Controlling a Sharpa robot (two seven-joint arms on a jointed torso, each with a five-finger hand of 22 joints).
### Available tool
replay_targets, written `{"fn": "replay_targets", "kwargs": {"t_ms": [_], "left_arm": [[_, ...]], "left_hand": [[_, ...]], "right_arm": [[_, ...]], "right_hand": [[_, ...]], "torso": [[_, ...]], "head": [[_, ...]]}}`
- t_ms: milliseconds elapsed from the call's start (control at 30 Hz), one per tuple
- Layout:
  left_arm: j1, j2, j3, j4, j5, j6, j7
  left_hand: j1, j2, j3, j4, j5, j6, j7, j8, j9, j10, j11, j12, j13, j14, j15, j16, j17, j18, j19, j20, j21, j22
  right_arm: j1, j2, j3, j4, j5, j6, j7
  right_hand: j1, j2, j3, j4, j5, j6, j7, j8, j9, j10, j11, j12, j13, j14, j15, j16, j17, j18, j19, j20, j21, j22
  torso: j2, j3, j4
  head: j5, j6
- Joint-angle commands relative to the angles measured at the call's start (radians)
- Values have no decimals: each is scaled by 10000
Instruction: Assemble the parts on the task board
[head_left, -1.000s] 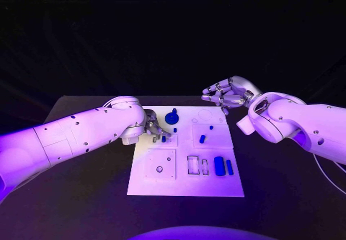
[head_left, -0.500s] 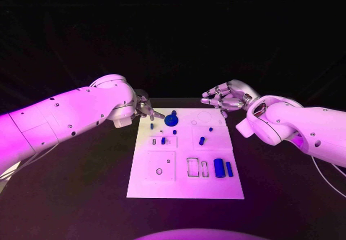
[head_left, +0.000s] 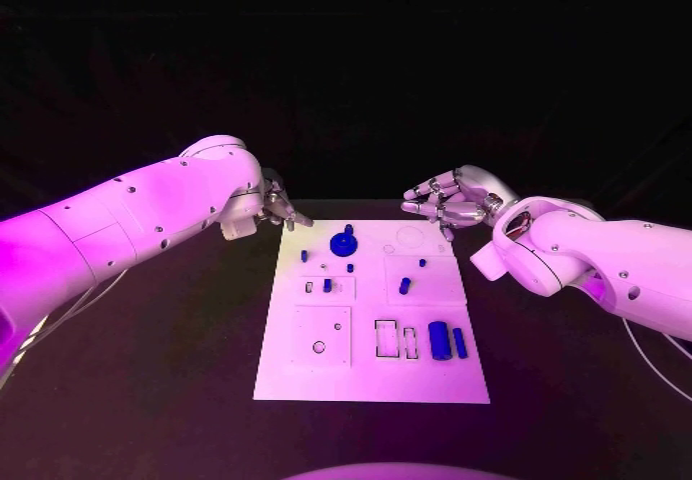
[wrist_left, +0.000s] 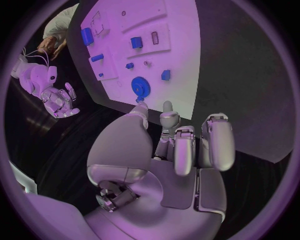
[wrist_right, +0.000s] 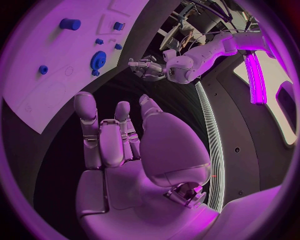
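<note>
The white task board lies in the middle of the black table. A blue gear sits near its far edge, with several small blue parts around the middle. A thick blue cylinder and a thin blue bar lie at the right. My left hand hovers just off the board's far left corner, fingers loosely bent, holding nothing. The left wrist view shows the left hand off the board's edge, beside the gear. My right hand hangs past the far right corner, and its fingers are spread and empty.
Bare black table surrounds the board on all sides. Empty rectangular slots and a square plate with a hole mark the board's near half. Both white forearms reach in from the sides, well above the table.
My left hand has lifted off the board's left middle and drawn back to the far left corner, leaving a small blue part there. The right hand has hardly moved.
</note>
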Motion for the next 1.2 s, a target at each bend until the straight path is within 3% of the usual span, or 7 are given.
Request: {"fn": "replay_targets", "kwargs": {"t_ms": [33, 467, 1200], "left_arm": [[13, 219, -53, -340, -145, 677, 485], [-208, 835, -286, -1332, -333, 1221, 810], [-312, 1016, -350, -1688, -201, 1811, 950]], "left_hand": [[139, 9, -21, -21, 43, 89, -32, 91, 52, 37, -92, 81, 54, 1051, -30, 24, 2634, 60, 60, -30, 43, 876], [113, 75, -72, 9, 28, 153, -83, 234, 137, 101, -139, 141, 101, 1051, -74, 24, 2634, 53, 80, -74, 57, 900], [59, 131, -121, 4, 19, 146, -103, 292, 183, 177, -158, 231, 202, 1051, -91, 24, 2634, 40, 108, -95, 95, 944]], "right_arm": [[-10, 14, -2, 11, -55, 1, 115], [-14, -5, -3, 62, -68, 0, 129], [-15, 29, -2, 62, -68, 30, 127]], "right_hand": [[99, 34, -74, 11, 81, -85, 8, 37, -6, -65, -18, 8, -24, -37, 32, -56, -10, 171, -34, 15, -70, -14], [135, 52, -97, 18, 148, -93, 8, 43, -6, -70, -17, 12, -40, -32, 31, -52, 0, 171, -24, 14, -83, -24], [135, 52, -97, 18, 148, -93, 8, 43, -6, -70, -17, 12, -40, -32, 31, -52, 0, 171, -24, 14, -83, -24]], "torso": [[19, -8, -7], [9, 2, -17], [-10, 6, -14]], "head": [[10, -6], [33, -117], [35, -160]]}}
